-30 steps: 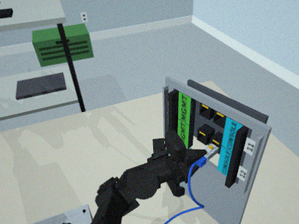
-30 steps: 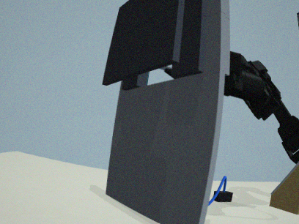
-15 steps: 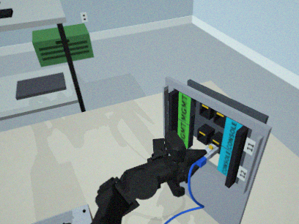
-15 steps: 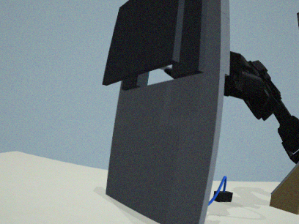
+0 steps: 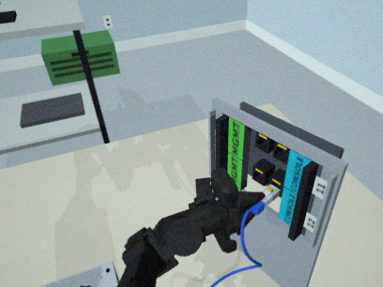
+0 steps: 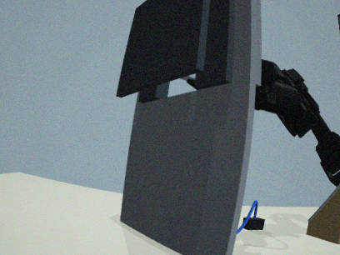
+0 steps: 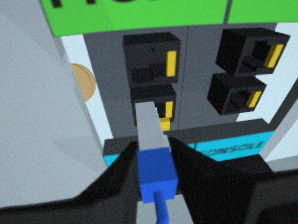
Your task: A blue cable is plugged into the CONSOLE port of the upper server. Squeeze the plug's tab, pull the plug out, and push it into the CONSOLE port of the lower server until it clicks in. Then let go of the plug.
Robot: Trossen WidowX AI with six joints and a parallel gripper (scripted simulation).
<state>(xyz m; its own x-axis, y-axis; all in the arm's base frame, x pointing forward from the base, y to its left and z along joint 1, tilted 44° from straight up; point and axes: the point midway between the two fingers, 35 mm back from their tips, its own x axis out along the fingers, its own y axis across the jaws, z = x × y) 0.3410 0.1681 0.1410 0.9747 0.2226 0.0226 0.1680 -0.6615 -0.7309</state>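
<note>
The tool (image 5: 263, 202) (image 7: 152, 144) pinches the blue-and-clear plug (image 5: 267, 199) (image 7: 156, 172) at the lower CONSOLE port (image 5: 279, 178) (image 7: 169, 108), near the cyan label strip (image 5: 290, 188) (image 7: 235, 148). Its long axis runs toward the port, cable end away.

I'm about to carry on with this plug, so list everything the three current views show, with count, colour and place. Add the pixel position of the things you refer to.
plug (image 5: 271, 194) (image 7: 156, 172): one, pale with a blue boot, between the gripper's fingers, front end at a port
cable (image 5: 242, 232) (image 6: 251, 212) (image 7: 161, 207): one, blue, trailing from the plug
ports: four, black with yellow inside, between the label strips
label strips: green MGMT (image 5: 236, 152) (image 7: 150, 15), cyan CONSOLE (image 5: 291, 185) (image 7: 235, 148)
number tags: two, white, 11 and 12, panel's right side
panel (image 5: 282, 246) (image 6: 179, 167): one, grey, upright
ribbed box (image 5: 102, 48): one, green, behind the black post
flat slab (image 5: 53, 110): one, dark grey, on the lower shelf
wall outlet (image 5: 107, 22): one, white
gripper (image 5: 264, 201) (image 7: 152, 144): one, black, shut on the plug
arm (image 5: 180, 234) (image 6: 292, 102): one, black
</note>
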